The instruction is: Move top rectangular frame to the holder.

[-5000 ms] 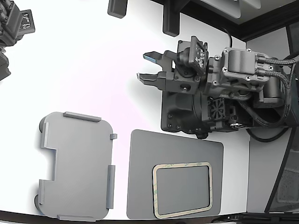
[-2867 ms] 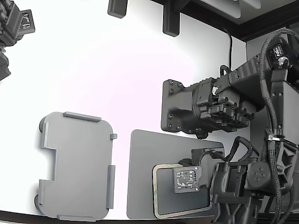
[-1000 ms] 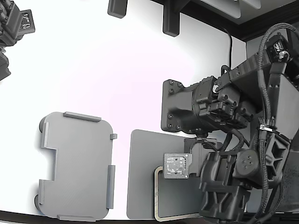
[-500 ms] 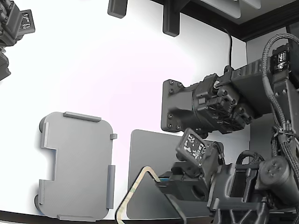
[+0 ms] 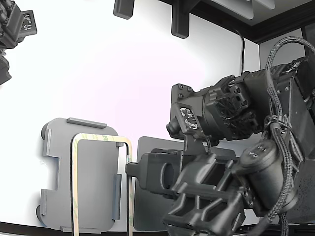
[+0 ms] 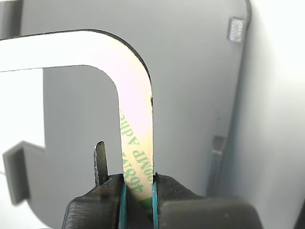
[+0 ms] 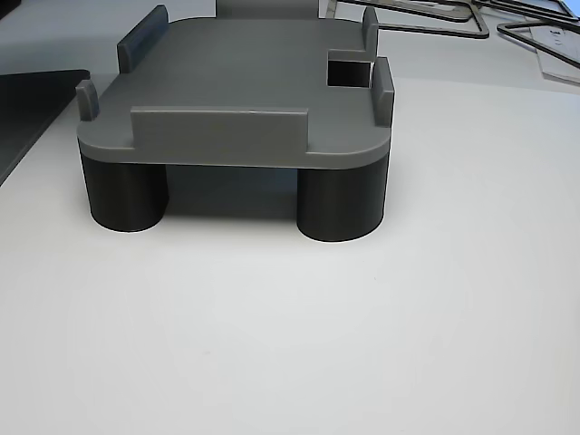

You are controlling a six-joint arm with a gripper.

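My gripper (image 5: 129, 167) is shut on one long side of the top rectangular frame (image 5: 101, 137), a thin cream rim with green print. It holds the frame flat over the light grey holder (image 5: 63, 142), towards the side nearest the mat. In the wrist view the fingertips (image 6: 167, 193) pinch the rim (image 6: 136, 119) with the holder (image 6: 190, 71) beneath. I cannot tell whether the frame touches the holder. In the other view the holder (image 7: 245, 91) stands on dark round feet and the frame does not show.
The dark grey mat (image 5: 147, 147) lies right of the holder in the exterior view, mostly hidden by my arm (image 5: 221, 187). A second arm (image 5: 15, 29) is at the far left. Dark brackets (image 5: 179, 22) stand at the back. Thin frames (image 7: 435, 14) lie behind the holder.
Over five seconds my gripper came down on the frame on the mat and took hold of its rim. In the last half second it carried the frame left, over the holder.
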